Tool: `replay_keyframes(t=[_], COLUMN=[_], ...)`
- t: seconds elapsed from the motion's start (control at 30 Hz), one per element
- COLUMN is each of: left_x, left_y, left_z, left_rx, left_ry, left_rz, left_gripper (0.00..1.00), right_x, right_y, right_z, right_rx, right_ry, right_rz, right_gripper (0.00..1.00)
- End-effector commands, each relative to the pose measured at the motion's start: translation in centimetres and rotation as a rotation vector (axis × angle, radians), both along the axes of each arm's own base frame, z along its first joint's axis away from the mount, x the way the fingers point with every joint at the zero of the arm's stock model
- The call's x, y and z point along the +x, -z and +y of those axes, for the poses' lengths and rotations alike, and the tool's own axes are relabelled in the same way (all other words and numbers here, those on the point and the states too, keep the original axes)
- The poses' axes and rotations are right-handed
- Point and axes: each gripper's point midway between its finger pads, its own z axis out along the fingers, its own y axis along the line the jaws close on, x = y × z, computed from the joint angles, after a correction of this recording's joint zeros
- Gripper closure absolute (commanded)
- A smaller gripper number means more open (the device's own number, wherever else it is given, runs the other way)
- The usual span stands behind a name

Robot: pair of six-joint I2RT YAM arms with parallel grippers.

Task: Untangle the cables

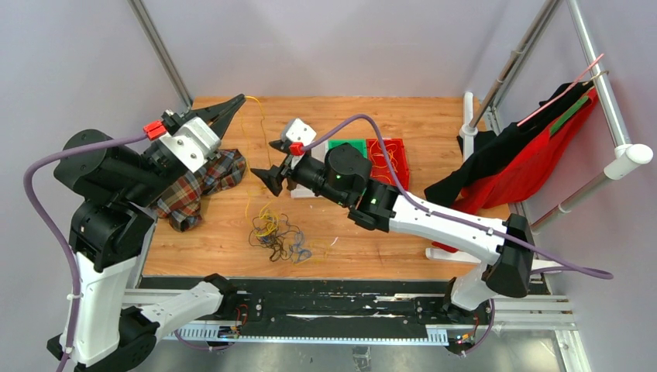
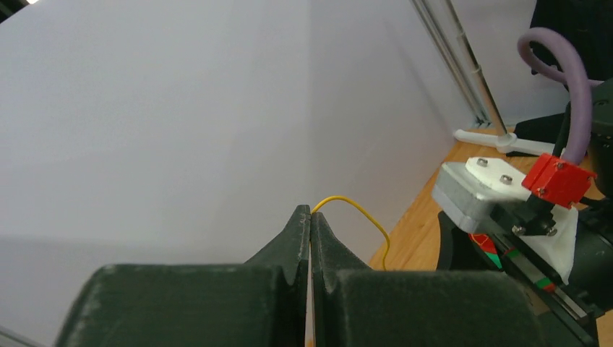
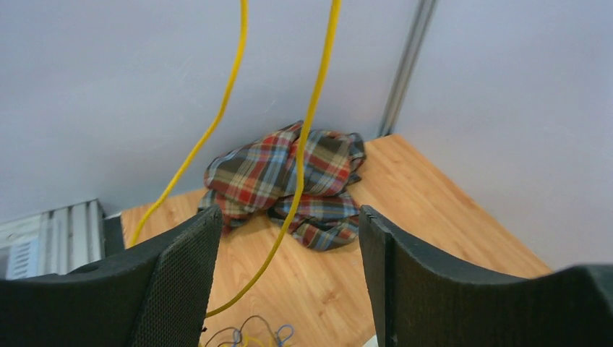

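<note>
You had the wooden table carrying everything: a crumpled plaid cloth lay on its left side, and a green bin and a red bin sat side by side toward the back, right of centre. The tangle of cables, yellow, black and blue, lay near the front middle, apart from the cloth. A yellow cable rose from that heap, and your left gripper, raised over the far left corner, was pinched tight on it at the very fingertips. Your right gripper hovered above the table with jaws spread wide, gripping nothing, while a yellow strand hung between its fingers in the wrist view
</note>
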Motion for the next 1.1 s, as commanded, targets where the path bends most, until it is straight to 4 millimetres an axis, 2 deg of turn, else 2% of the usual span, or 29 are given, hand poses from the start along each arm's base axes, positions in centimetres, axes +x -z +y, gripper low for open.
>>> replay_keyframes(t=[0.0, 0.17, 0.3, 0.43, 1.07], left_x=[-0.9, -1.0, -1.1, -1.0, -1.0], left_y=[-0.6, -0.2, 0.2, 0.3, -0.2], left_z=[0.3, 0.5, 0.4, 0.2, 0.3], left_rx=[-0.002, 0.015, 0.026, 0.029, 0.023], left_ry=[0.010, 0.005, 0.009, 0.015, 0.012], left_rz=[-0.023, -0.032, -0.032, -0.031, -0.038], left_gripper=[1.00, 1.00, 1.00, 1.00, 1.00], right_x=[-1.8, -2.7, -2.5, -3.1, -5.7], right_y=[-1.5, -1.5, -0.6, -1.1, -1.8], right_z=[0.6, -0.9, -2.8, -3.9, -0.3], right_rx=[0.030, 0.076, 0.105, 0.162, 0.155], right_ry=[-0.143, -0.188, -0.165, -0.208, -0.445], right_rz=[0.006, 0.046, 0.099, 0.126, 0.171], right_gripper=[0.33, 0.38, 0.33, 0.29, 0.28])
